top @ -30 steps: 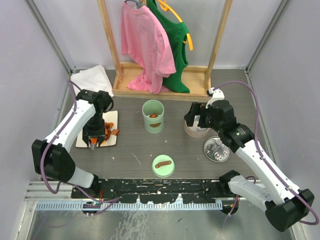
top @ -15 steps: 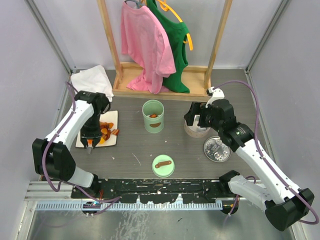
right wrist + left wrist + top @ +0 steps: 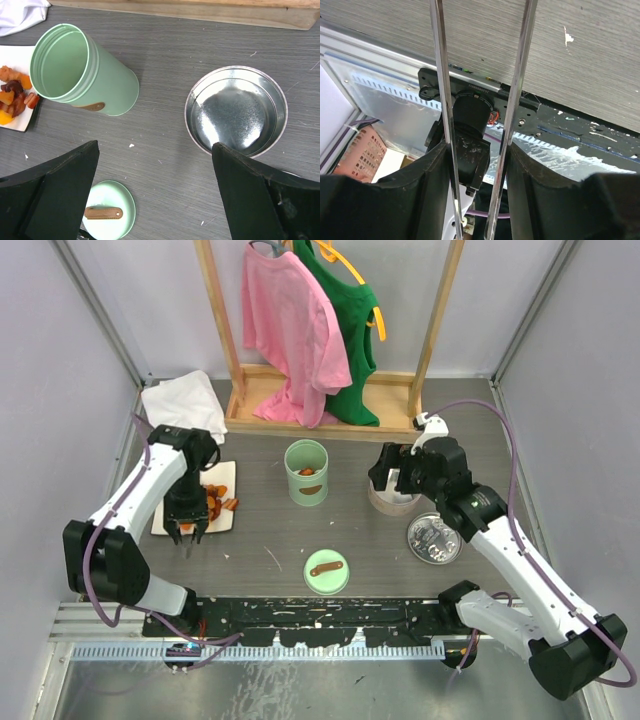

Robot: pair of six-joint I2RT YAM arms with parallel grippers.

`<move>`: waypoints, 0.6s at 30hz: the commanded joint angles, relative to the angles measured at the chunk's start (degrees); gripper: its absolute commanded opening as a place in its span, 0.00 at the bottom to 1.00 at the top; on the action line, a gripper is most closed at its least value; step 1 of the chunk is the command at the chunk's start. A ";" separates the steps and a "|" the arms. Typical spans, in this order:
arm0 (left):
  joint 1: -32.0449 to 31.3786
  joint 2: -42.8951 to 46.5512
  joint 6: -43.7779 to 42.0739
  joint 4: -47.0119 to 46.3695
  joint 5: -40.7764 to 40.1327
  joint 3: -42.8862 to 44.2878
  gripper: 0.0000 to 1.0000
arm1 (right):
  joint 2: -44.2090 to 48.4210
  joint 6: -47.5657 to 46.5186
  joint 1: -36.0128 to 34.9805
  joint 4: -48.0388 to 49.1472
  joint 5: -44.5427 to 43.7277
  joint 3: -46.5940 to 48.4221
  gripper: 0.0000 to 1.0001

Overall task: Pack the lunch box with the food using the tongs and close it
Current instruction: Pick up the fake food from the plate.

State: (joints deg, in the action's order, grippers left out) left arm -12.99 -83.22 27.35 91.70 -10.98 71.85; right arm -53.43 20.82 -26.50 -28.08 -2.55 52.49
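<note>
From the top camera I see the left gripper (image 3: 187, 530) over the 6 o'clock edge of a white plate (image 3: 225, 472). The food (image 3: 215, 502) is heaped on that plate, at 9 o'clock from the green lunch box (image 3: 306, 472). The lunch box stands upright and uncovered, with one orange-brown piece showing in its mouth. Its lid (image 3: 326, 571) lies flat on the table at 6 o'clock from it. The right gripper (image 3: 397, 480) hangs over a metal bowl (image 3: 393, 504) at 3 o'clock from the lunch box.

On the left wrist camera, my left gripper (image 3: 477, 150) is partly closed, its fingers (image 3: 420, 195) pressing on the two arms of the tongs (image 3: 442, 75). The arms stand apart with nothing between them. Their tips run out of frame at 12 o'clock.

On the right wrist camera, the right gripper (image 3: 155, 150) is spread wide and holds nothing. The lunch box (image 3: 82, 70) is at 10 o'clock, the food (image 3: 15, 97) is at 9, the lid (image 3: 107, 212) is at 7, and the metal bowl (image 3: 237, 112) is at 3.
</note>
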 commanded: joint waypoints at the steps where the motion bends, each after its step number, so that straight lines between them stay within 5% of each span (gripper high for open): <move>1: 0.25 2.13 -1.54 -0.34 3.22 -1.12 0.46 | -0.48 -0.22 0.12 1.64 -0.45 2.98 1.00; 10: 0.69 1.05 -1.31 -1.48 1.57 -2.70 0.47 | -0.62 0.18 0.15 1.98 -0.24 2.45 1.00; 18: 0.87 -0.21 -0.03 -0.39 -1.77 -2.21 0.34 | -0.79 -0.33 0.19 2.00 -0.51 2.77 1.00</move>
State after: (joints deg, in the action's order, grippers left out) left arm -12.60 -83.31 26.92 90.48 -10.31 68.97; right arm -54.41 20.88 -26.50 -28.34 -2.50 52.82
